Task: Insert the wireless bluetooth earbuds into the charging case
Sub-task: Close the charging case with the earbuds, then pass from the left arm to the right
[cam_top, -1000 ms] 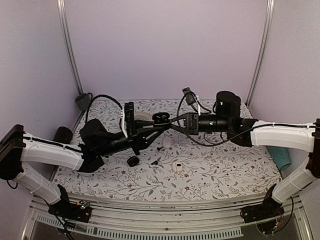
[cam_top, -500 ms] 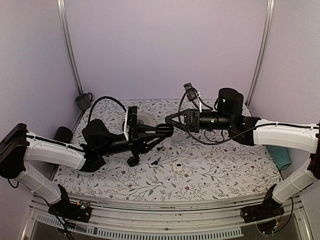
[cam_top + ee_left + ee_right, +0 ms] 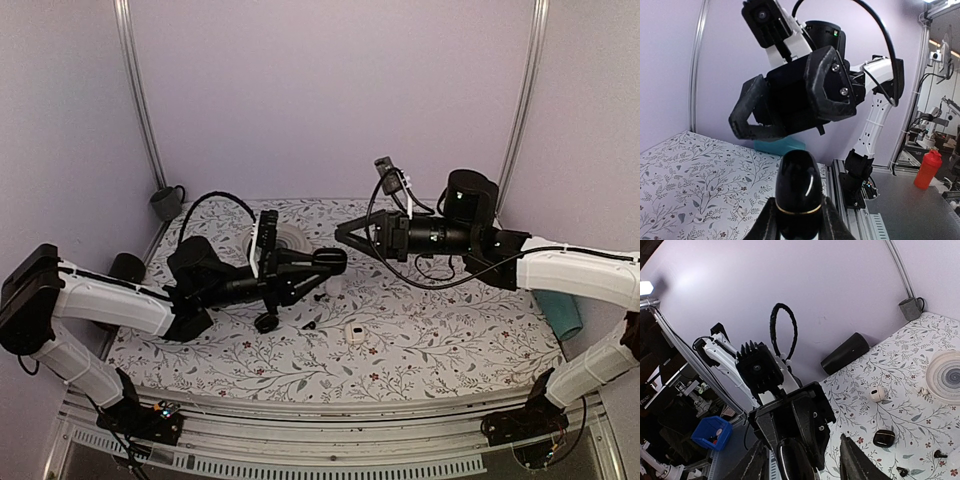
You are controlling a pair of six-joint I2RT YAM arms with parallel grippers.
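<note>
My left gripper (image 3: 333,262) is shut on a glossy black charging case with a gold band (image 3: 797,187), held above the table. My right gripper (image 3: 345,238) is open and empty, facing the left one just up and right of it. In the right wrist view its fingers (image 3: 754,460) stand wide apart with the held case (image 3: 794,460) between them. Two tiny black earbuds (image 3: 310,324) (image 3: 320,297) lie on the floral table below the grippers. They also show in the right wrist view (image 3: 939,454) (image 3: 901,471).
A second black case (image 3: 266,322), a white case (image 3: 354,333) and a small white piece (image 3: 333,285) lie near the earbuds. A plate (image 3: 290,240), grey cup (image 3: 165,203) and black cylinder (image 3: 127,268) stand back left. A teal cylinder (image 3: 565,315) lies right.
My right gripper has risen a little. My left gripper has moved slightly right and lower with the black case in it.
</note>
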